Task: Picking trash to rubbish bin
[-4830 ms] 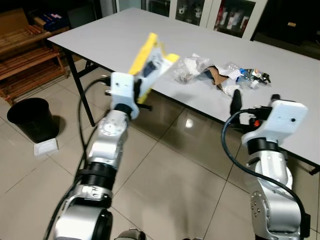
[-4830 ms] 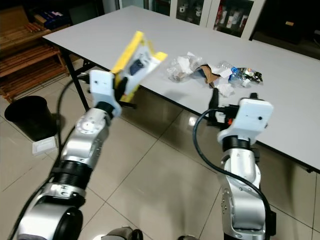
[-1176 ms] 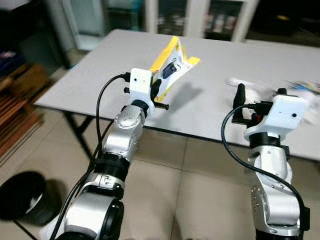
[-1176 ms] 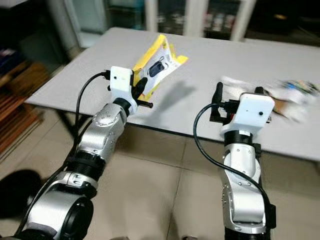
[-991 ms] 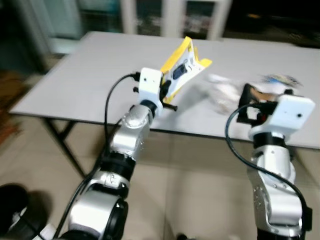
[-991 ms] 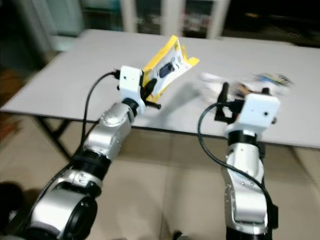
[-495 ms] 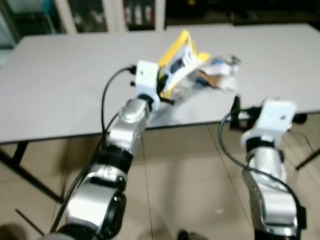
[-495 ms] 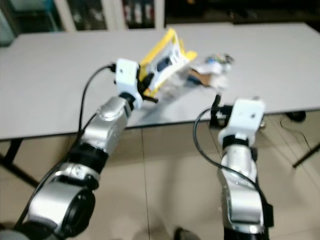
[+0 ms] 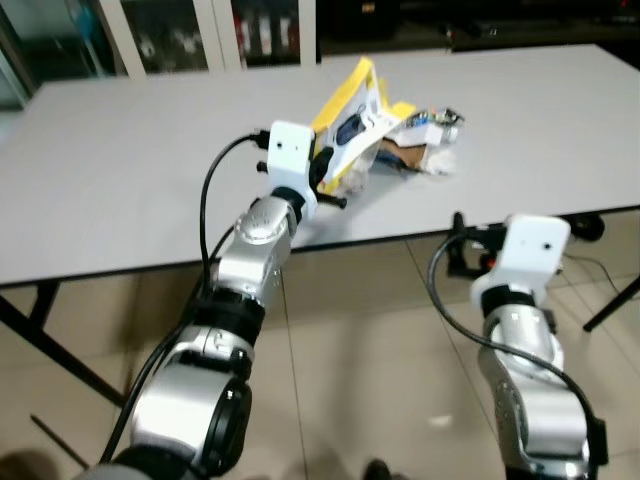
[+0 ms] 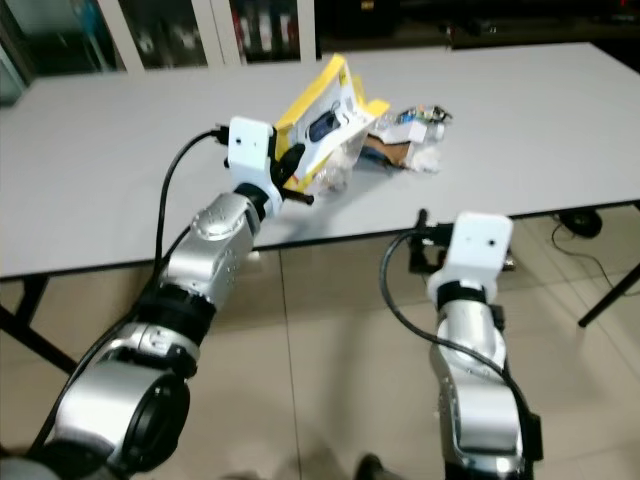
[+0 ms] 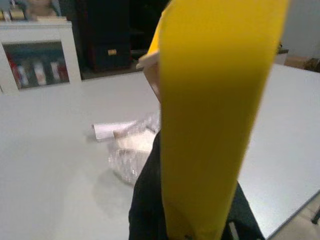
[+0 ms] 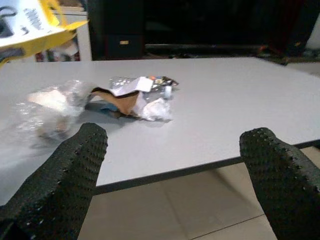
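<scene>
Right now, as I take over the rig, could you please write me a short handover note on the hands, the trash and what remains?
Left hand: shut on the yellow package, held up over the table.
Right hand: open, holding nothing, just off the table's near edge and facing the trash pile.
On the table: clear plastic wrap, brown card, crumpled paper and wrappers, all in one pile beyond the package.
Done: package picked up.
Left: carry the package to the bin, then clear the pile. No bin can be seen from here, so find it first.
</scene>
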Motion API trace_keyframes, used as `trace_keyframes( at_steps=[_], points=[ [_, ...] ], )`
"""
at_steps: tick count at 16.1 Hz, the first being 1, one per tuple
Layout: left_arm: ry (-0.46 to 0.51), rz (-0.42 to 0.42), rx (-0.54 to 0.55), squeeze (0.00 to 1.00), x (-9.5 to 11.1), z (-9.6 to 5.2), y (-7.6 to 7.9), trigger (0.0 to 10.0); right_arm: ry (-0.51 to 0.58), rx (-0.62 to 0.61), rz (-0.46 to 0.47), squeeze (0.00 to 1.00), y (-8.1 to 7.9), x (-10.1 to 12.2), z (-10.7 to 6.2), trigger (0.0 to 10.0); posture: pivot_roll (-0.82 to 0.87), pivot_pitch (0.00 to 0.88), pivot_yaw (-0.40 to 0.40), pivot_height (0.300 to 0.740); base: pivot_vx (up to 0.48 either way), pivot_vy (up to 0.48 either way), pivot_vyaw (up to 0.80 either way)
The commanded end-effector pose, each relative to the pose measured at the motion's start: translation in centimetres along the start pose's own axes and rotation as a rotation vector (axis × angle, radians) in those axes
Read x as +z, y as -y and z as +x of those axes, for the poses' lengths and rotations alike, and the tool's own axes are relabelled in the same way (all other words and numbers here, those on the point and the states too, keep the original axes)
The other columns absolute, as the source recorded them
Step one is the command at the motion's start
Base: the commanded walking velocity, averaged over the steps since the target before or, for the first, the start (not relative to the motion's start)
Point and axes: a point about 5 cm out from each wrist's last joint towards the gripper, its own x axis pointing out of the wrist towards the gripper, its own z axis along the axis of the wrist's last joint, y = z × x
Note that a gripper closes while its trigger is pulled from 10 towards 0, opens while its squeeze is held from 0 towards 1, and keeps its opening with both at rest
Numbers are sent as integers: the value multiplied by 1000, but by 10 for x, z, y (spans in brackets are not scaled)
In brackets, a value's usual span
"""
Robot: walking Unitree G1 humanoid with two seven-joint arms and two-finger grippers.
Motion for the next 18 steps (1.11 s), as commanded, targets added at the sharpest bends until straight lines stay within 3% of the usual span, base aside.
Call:
trace_keyframes(
  at_steps=[1, 9, 14, 18],
  points=[
    [18, 10, 3, 0, 5, 2, 0, 10000, -17, 22, 0, 0, -3, -1, 0, 10000, 123, 77, 18, 740, 424, 0, 0],
    [21, 20, -8, 0, 6, 2, -2, 10000, -104, 14, -12, 0, -4, -15, -4, 10000, 132, 86, 30, 740, 463, 0, 0],
    [12, 25, -16, 0, 4, 2, -2, 10000, -155, -44, -30, 0, 4, -23, -6, 10000, 134, 83, 30, 740, 427, 0, 0],
    [-10, 33, -2, 0, -1, 0, -7, 10000, -207, -38, -28, 0, 8, -36, -10, 10000, 135, 79, 28, 740, 147, 0, 0]
  ],
)
